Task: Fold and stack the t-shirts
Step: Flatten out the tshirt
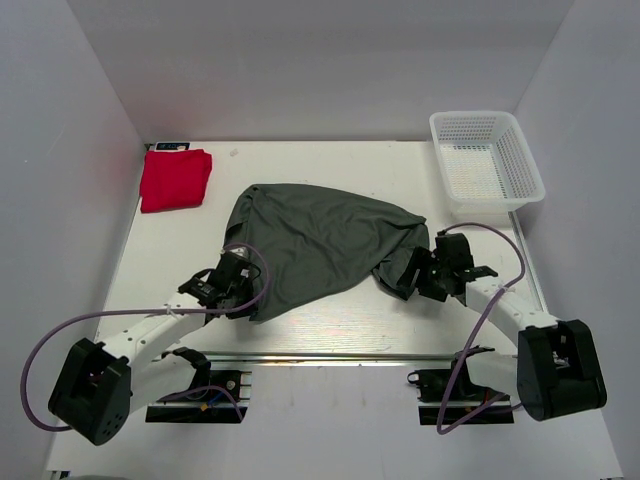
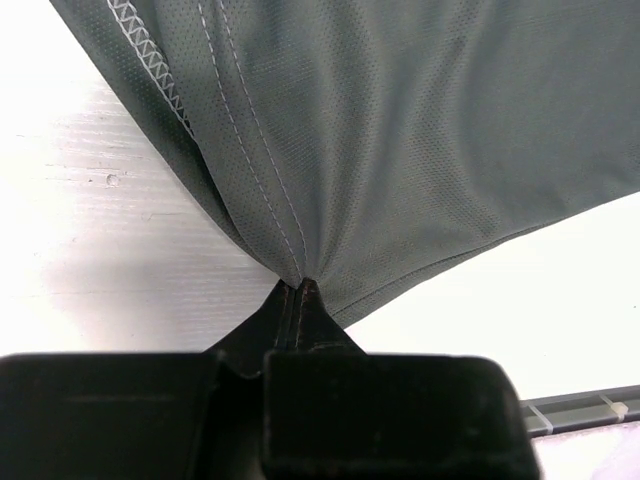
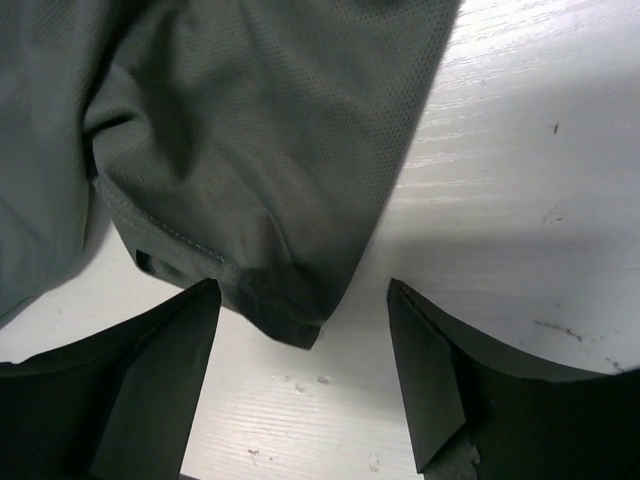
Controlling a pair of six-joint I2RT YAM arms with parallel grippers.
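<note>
The dark grey-green t-shirt lies loosely spread and rumpled in the middle of the worktop, stretching from my left jaws across to my right jaws. My left jaws are pressed together on its near left edge, pinching a small bunch of the mesh cloth right at their tips. From that pinch the fabric fans out away from me in taut folds, with a line of zigzag stitching running off toward the upper left of my left wrist view and pale worktop showing on either side. My right jaws are spread wide at the shirt's near right end. A hemmed corner of the cloth lies flat on the worktop in the gap between them, its tip nearer the left-hand finger in that view. I cannot tell whether it touches that finger, and neither finger grips it. The red t-shirt sits folded in a neat square at the far left corner of the worktop, well apart from both jaws and from the dark shirt. A white mesh basket stands at the far right corner.
</note>
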